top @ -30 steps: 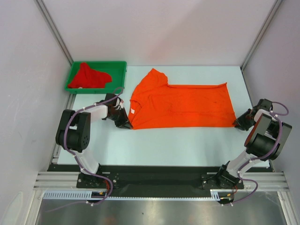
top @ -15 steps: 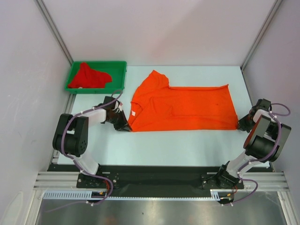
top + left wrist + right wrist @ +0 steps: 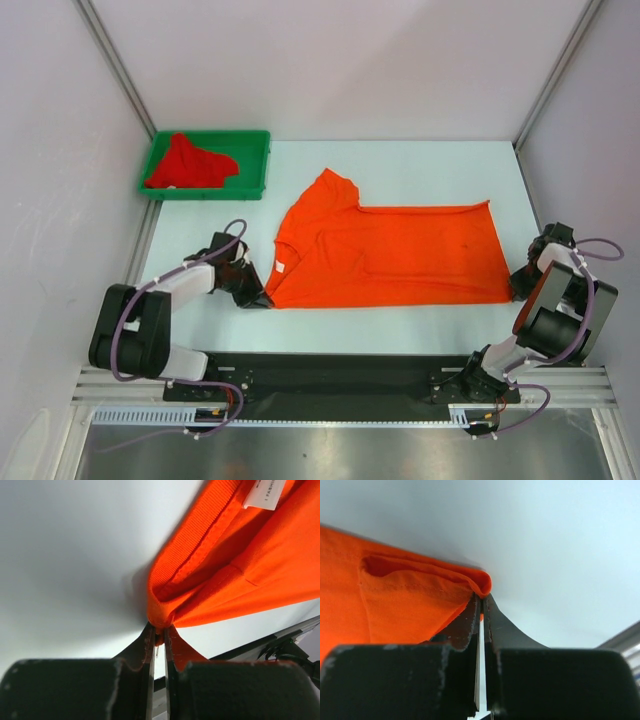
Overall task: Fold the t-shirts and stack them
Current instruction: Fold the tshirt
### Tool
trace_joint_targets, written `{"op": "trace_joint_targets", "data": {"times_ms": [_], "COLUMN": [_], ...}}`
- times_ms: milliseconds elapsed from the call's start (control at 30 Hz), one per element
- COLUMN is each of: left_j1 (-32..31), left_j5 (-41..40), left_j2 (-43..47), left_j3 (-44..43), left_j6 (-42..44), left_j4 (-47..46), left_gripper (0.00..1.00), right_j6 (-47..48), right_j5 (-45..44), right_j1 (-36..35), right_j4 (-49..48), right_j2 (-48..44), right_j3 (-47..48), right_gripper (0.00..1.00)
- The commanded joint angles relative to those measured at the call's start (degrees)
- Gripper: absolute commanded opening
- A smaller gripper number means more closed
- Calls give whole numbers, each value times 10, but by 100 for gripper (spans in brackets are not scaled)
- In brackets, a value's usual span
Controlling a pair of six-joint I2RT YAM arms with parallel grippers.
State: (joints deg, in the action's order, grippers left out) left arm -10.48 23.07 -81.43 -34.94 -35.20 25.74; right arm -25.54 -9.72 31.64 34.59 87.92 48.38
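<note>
Orange t-shirt (image 3: 385, 255) lies flat on the table (image 3: 420, 165); your left gripper (image 3: 159, 637) clamps its neckline at 9 o'clock, right gripper (image 3: 481, 602) its hem at 3 o'clock. Both bites look thin, so uneven pulling could slip one.

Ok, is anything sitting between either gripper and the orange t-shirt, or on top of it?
Nothing visible. The left gripper is shut on the orange t-shirt near its collar, the right gripper on its hem corner. The red t-shirt lies in the green tray, apart at the far left.
</note>
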Motion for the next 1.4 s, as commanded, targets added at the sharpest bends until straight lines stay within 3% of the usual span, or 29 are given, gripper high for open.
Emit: {"op": "trace_joint_targets", "data": {"times_ms": [0,200,233,300,333,400,433,500,600,800,1033,1200,1267,1300,1367], "left_j1": [5,5,5,5,5,5,4,2,-16,-27,-36,-38,-38,-38,-38], "left_j5": [-56,-44,-44,-36,-32,-24,-28,-38,-70,-89,-94,-86,-81,-76,-70], "left_j2": [38,73,77,93,105,146,160,191,201,119,-81,-219,-258,-292,-331], "left_j3": [37,51,50,46,44,42,39,23,-30,-164,-366,-525,-585,-601,-647], "left_j6": [-21,-30,-31,-29,-29,-31,-31,-26,9,79,166,181,189,194,196], "left_j4": [32,20,20,20,22,26,40,56,103,97,84,72,54,44,13], "left_gripper": [0,0,10,27,41,50,54,56,58,60,61,60,55,42,36], "right_j6": [-29,-72,-75,-73,-64,-54,-48,-43,-34,-1,21,9,-5,-13,-46], "right_j5": [-96,-136,-129,-117,-106,-90,-75,-64,-55,-40,118,236,260,274,290], "right_j1": [12,6,8,11,11,9,3,-9,-36,-76,-130,-152,-156,-156,-154], "right_j4": [47,94,100,114,118,130,130,137,144,163,90,17,2,-3,-35], "right_j2": [-13,-13,-13,-23,-29,-37,-47,-57,-64,-39,-2,26,55,66,93], "right_j3": [-14,-2,0,8,19,29,38,47,77,173,220,233,247,252,254], "right_gripper": [0,0,3,14,26,38,49,55,69,78,79,78,78,77,76]}}
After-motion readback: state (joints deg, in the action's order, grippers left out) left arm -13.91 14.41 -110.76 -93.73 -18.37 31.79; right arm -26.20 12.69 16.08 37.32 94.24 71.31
